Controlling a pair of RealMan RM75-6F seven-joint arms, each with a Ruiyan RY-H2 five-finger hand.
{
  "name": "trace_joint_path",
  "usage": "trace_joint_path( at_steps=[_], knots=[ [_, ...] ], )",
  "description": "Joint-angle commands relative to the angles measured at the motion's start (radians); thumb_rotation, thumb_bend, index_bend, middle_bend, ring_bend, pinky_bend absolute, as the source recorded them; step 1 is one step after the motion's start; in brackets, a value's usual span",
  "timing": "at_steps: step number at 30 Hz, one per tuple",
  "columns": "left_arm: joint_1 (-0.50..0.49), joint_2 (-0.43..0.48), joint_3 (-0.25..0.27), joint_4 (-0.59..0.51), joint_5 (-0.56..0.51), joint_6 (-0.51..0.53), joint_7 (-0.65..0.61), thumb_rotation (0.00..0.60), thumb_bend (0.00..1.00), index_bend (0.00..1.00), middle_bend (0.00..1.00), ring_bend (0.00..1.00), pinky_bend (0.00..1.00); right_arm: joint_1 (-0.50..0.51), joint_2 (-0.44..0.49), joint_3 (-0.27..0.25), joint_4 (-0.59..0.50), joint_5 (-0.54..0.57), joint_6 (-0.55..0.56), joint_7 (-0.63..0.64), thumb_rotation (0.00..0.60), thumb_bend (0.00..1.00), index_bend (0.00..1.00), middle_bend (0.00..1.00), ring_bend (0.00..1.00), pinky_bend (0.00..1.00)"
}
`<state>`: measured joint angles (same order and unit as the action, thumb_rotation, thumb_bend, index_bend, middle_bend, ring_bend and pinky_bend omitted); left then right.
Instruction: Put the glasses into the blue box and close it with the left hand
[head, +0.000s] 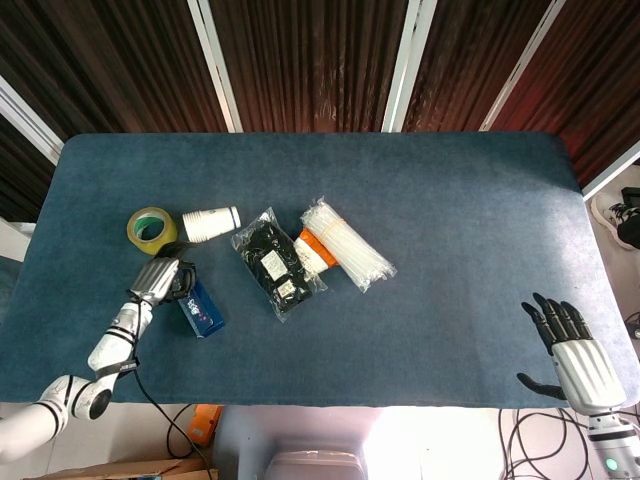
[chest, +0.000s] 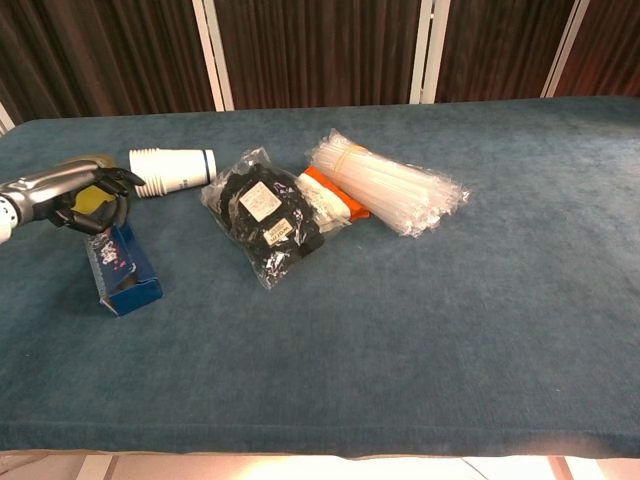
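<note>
One left hand (chest: 75, 195) is curling its fingers (chest: 112, 205) over the far end of the blue rectangular cardboard box (chest: 122, 268), though an actual grip is unclear; pressing there risks skidding it across the bench.

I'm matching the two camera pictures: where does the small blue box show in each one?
Head view: blue box at lower left, beside the left hand.
Chest view: same box at far left, below that hand.
Shared landmark: the white paper cups lying up-right of it.
</note>
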<state>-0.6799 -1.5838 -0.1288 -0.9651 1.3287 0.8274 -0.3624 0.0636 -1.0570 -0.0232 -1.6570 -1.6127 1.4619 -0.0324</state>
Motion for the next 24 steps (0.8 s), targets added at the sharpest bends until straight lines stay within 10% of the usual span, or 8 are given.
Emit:
trace_joint_path(
  at_steps=[1, 9, 17, 24],
  knots=[
    [-0.008, -0.020, -0.009, 0.015, -0.016, -0.012, 0.019, 0.600, 0.54, 0.62, 0.12, 0.00, 0.05, -0.002, 0.003, 0.001, 0.001, 0.000, 0.005, 0.007, 0.600, 0.27, 0.00, 0.00, 0.00, 0.00],
    [-0.022, -0.038, -0.036, 0.007, -0.041, -0.026, 0.015, 0.600, 0.41, 0.04, 0.03, 0.00, 0.05, -0.006, 0.009, 0.003, 0.002, -0.004, 0.017, 0.025, 0.600, 0.27, 0.00, 0.00, 0.00, 0.00],
    [0.022, 0.036, -0.016, -0.135, 0.056, 0.121, -0.023, 0.600, 0.40, 0.00, 0.01, 0.00, 0.05, -0.006, 0.010, 0.003, 0.006, -0.005, 0.017, 0.029, 0.600, 0.27, 0.00, 0.00, 0.00, 0.00],
    [0.228, 0.342, 0.148, -0.530, 0.182, 0.383, 0.186, 0.600, 0.41, 0.00, 0.00, 0.00, 0.04, -0.008, 0.000, 0.005, 0.007, 0.006, 0.012, -0.002, 0.600, 0.27, 0.00, 0.00, 0.00, 0.00]
  ],
)
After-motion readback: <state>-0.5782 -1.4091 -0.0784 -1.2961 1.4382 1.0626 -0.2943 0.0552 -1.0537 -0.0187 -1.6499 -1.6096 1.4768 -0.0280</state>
